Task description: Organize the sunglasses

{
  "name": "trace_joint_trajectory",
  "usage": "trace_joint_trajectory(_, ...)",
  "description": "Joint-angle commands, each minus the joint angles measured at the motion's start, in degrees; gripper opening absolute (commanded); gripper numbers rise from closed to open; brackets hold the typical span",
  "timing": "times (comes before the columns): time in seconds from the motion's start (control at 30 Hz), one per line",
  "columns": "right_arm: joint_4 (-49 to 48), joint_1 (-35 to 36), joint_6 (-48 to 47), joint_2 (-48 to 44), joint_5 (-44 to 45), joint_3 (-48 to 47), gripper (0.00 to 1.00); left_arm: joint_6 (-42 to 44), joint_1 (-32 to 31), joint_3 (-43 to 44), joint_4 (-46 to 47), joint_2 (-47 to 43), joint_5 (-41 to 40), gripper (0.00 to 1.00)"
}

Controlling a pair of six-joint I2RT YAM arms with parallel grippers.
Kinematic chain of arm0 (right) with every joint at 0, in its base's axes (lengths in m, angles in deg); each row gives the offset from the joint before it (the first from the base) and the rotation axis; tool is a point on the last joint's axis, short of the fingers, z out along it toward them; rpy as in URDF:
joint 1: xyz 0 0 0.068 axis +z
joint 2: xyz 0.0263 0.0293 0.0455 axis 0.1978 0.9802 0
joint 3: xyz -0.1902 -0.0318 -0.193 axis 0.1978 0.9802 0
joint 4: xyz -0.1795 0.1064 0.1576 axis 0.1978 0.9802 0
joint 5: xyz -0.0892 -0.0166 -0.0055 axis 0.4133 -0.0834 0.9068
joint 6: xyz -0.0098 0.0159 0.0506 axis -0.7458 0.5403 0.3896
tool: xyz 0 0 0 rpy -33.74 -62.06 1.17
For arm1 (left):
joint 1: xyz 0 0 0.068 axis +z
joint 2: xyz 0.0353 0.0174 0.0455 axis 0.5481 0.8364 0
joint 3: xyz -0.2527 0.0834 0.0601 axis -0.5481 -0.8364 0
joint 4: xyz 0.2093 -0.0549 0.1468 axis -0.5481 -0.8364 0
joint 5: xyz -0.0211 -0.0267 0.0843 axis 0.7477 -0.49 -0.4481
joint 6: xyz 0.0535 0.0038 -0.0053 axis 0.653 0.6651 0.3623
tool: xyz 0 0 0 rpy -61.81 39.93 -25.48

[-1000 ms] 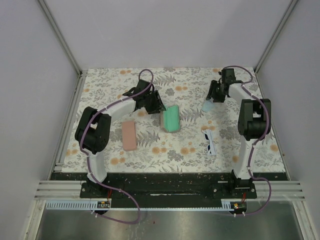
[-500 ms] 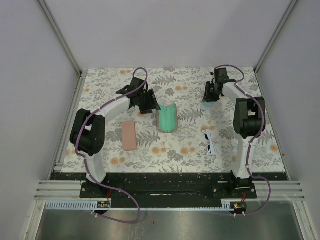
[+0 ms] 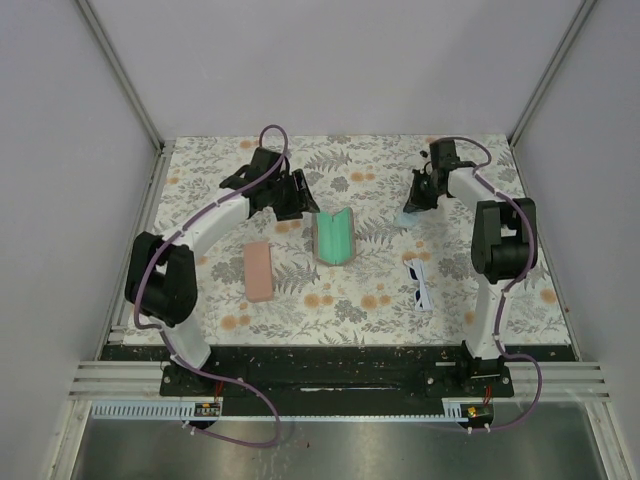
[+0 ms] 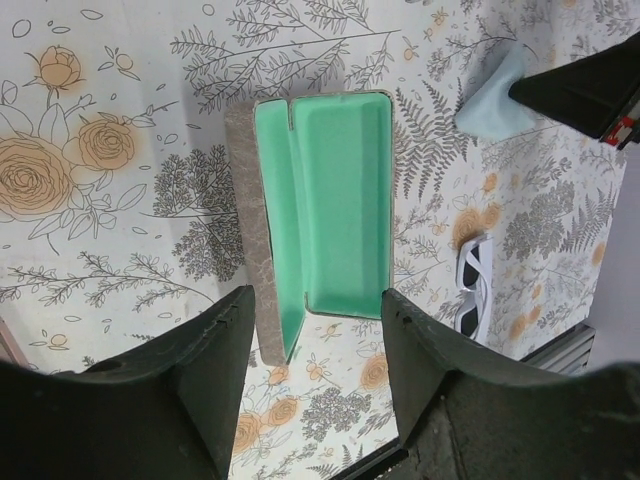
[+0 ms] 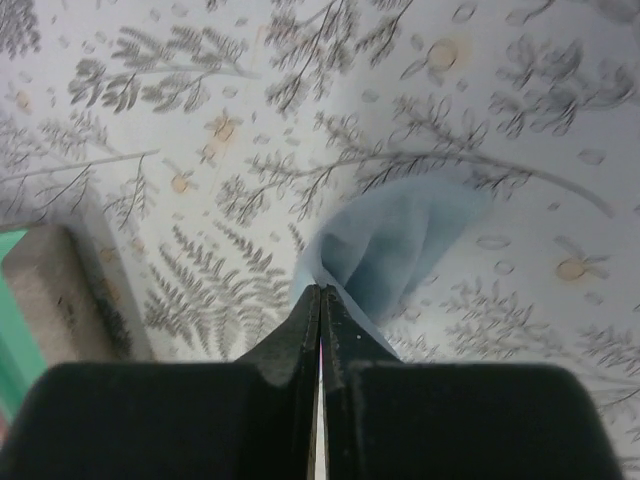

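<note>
One pair of sunglasses (image 3: pixel 420 283), white-framed with dark lenses, lies on the floral mat at the right, and also shows in the left wrist view as the sunglasses (image 4: pixel 472 280). An open case with green lining (image 3: pixel 334 237) lies at the middle. My left gripper (image 3: pixel 300 195) hovers behind its far end, open and empty, and the case (image 4: pixel 330 210) fills that wrist view between the fingers (image 4: pixel 200 370). My right gripper (image 5: pixel 320 290) is shut on an edge of a light blue cloth (image 5: pixel 400 240), at the back right of the mat by the right gripper (image 3: pixel 415 195).
A closed pink case (image 3: pixel 259 269) lies left of the open one. Metal frame rails and grey walls bound the mat on three sides. A corner of the open case (image 5: pixel 50 290) shows at the left of the right wrist view.
My right gripper has closed on the blue cloth. My left gripper has opened wider and drawn back from the open case, which now lies straighter on the mat.
</note>
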Motion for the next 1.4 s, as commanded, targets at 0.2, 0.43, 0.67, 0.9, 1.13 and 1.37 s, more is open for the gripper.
trace_joint_trajectory(0.2,-9.7,5.2,16.5,-15.8,-17.6,17.3,0.0,1.5,0.2,-3.2,-1.0,-8.8,0.5,0.57)
trace_joint_trajectory(0.43,-24.1,8.6,29.4,-27.1,-23.7,34.9,0.0,1.4,0.2,-6.3,-1.2,-12.1,1.0,0.57)
trace_joint_trajectory(0.67,-27.7,9.2,32.5,-37.8,-16.6,49.5,0.06,1.6,-0.3,-8.4,-1.3,-15.2,1.3,0.57)
trace_joint_trajectory(0.9,-19.8,9.2,30.8,-42.0,-13.0,53.3,0.0,1.3,-3.9,-8.5,-2.1,-16.0,-0.5,0.58)
trace_joint_trajectory(1.13,-15.1,9.2,31.3,-47.6,-5.9,56.5,0.36,1.6,-9.7,-7.7,-2.1,-14.0,-2.7,0.6)
trace_joint_trajectory(1.37,-12.2,9.1,28.1,-48.7,0.0,54.1,0.59,3.3,-17.9,-4.0,-4.1,-11.4,-7.2,0.6)
